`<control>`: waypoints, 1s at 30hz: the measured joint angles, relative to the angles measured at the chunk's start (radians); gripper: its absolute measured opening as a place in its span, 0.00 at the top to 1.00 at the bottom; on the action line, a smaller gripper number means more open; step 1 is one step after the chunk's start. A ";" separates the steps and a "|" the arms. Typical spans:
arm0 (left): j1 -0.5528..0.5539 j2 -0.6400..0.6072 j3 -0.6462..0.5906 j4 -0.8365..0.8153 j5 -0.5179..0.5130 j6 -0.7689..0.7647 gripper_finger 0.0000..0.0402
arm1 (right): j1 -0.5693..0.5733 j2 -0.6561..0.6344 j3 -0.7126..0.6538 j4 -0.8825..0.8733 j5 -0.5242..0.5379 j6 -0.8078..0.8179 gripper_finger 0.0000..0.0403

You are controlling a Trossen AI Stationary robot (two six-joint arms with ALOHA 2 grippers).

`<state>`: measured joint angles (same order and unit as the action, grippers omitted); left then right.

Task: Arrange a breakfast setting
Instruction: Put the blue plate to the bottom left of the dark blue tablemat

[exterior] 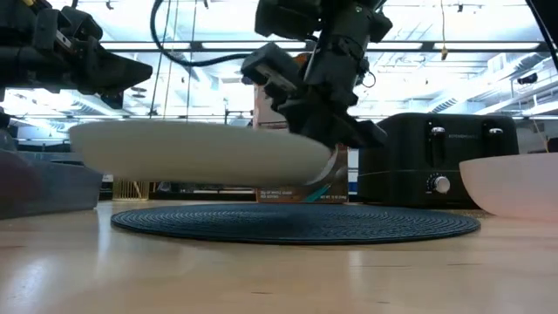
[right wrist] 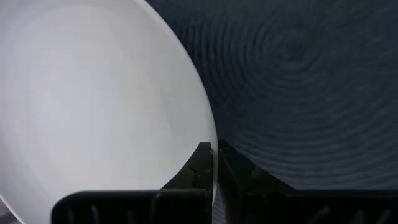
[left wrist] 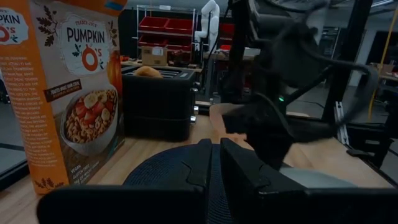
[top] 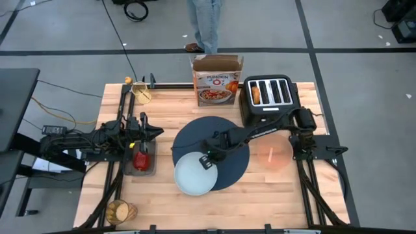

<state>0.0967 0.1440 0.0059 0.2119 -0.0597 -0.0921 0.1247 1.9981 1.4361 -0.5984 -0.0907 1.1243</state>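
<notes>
Right gripper (top: 208, 160): I see it pinched shut on the rim of the pale-blue plate (top: 194, 173), lifted off the desk.
Plate: overhangs the near-left edge of the dark-blue placemat (top: 229, 140).
Left gripper (top: 156, 133): closed, empty, waiting over the desk's left side.
Pinkish bowl (top: 275, 155): right of the placemat.

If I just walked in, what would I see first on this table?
Probably the right gripper pinching the rim of the pale-blue plate and holding it up above the wood, half over the round dark-blue placemat in the middle of the table. Behind that, at the far edge, stand the bright cereal box and the black toaster.
</notes>
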 joint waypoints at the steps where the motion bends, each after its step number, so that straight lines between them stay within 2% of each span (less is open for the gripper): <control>1: 0.000 0.000 0.000 0.000 0.000 0.000 0.90 | 0.005 0.006 0.000 0.019 0.014 0.020 0.97; 5: 0.000 0.000 0.000 0.000 0.000 0.000 0.90 | 0.012 0.015 0.000 0.141 0.076 0.087 0.97; 8: 0.000 0.000 0.000 0.000 0.000 0.000 0.90 | 0.010 0.013 0.001 0.147 0.120 0.131 0.97; 18: 0.000 0.000 0.000 0.002 0.000 0.000 0.90 | 0.047 0.089 0.000 0.224 0.088 0.106 0.97; 22: 0.000 0.000 0.000 -0.003 0.000 0.000 0.90 | 0.056 0.106 0.000 0.227 0.111 0.131 0.97; 26: 0.000 0.000 0.000 -0.002 0.000 0.000 0.90 | 0.057 0.106 0.000 0.235 0.146 0.152 0.90; 30: 0.000 0.000 0.000 0.000 0.000 0.000 0.90 | 0.057 0.096 0.000 0.251 0.137 0.159 0.83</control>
<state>0.0968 0.1437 0.0061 0.2118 -0.0595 -0.0925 0.1815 2.0944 1.4364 -0.3477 0.0468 1.2837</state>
